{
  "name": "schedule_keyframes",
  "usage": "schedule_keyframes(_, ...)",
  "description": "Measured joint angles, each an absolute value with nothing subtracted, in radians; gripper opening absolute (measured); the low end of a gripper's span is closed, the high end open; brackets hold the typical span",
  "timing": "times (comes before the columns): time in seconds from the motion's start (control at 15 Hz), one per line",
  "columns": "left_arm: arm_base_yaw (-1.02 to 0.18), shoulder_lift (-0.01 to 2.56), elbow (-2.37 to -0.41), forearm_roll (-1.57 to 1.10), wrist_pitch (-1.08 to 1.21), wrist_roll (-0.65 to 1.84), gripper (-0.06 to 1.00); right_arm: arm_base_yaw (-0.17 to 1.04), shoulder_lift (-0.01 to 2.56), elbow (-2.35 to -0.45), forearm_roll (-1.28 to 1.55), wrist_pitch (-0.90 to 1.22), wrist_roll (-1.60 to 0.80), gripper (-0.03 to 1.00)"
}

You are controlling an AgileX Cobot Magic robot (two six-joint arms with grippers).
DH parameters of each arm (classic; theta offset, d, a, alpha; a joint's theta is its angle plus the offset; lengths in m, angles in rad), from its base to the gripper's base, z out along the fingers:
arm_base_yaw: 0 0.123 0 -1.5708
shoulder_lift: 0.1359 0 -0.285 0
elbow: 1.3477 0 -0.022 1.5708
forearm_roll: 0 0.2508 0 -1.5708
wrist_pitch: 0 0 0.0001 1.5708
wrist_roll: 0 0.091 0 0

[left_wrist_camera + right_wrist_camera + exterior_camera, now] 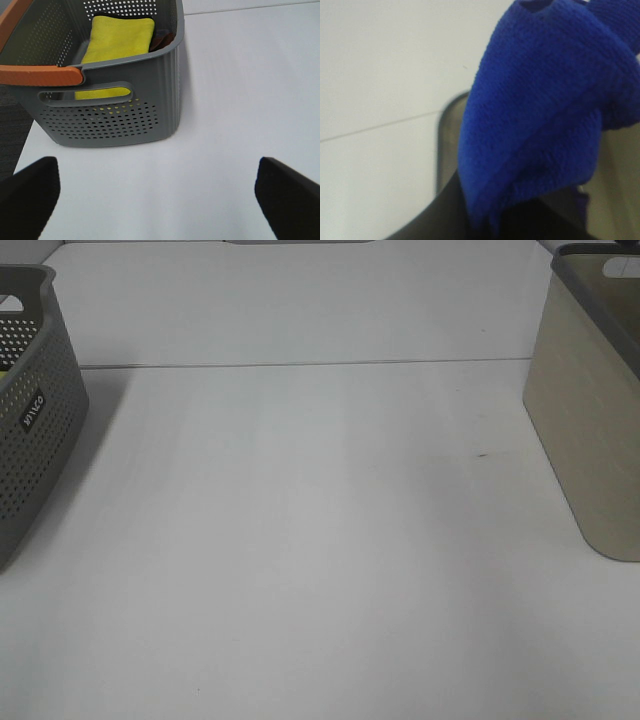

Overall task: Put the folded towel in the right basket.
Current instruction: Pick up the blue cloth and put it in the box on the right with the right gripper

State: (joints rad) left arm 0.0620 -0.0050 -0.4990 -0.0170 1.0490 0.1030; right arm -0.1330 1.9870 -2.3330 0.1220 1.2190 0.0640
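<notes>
The right pincer (pixel 512 217) has the blue towel (pixel 545 100) pinched, dangling right in front of it with the rim of the beige right basket (pixel 440 145) just beneath the cloth, so it looks lined up for the drop. Left pincer (pixel 157 195) is spread wide with nothing in it, hanging back from the grey basket (pixel 150 100) ahead, probably just keeping clear. The towel swallows the right pincer's tips, so the exact grip is hard to see, and neither arm shows in the high view.

right gripper (pixel 520 222) jaws: hidden by blue towel (pixel 545 110) | right basket (pixel 585 440): cut off at edge | dark item (pixel 162 39): perhaps cloth
</notes>
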Motion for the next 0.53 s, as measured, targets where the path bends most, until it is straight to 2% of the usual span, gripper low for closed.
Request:
schedule_keyframes(0.33,0.062,-0.005,-0.499,-0.017,1.049,0.103,0.99,-0.151,1.911,-1.988,0.02,1.224,0.045,0.11)
schedule_keyframes(0.4,0.062,-0.005,-0.499,-0.017,1.049,0.103,0.99,-0.151,1.912,-1.946,0.018,1.224,0.045,0.17)
schedule_keyframes(0.47,0.062,-0.005,-0.499,-0.017,1.049,0.103,0.99,-0.151,1.914,-1.923,0.012,1.224,0.045,0.39)
schedule_keyframes(0.53,0.062,-0.005,-0.499,-0.017,1.049,0.103,0.99,-0.151,1.914,-1.904,0.0,1.223,0.042,0.84)
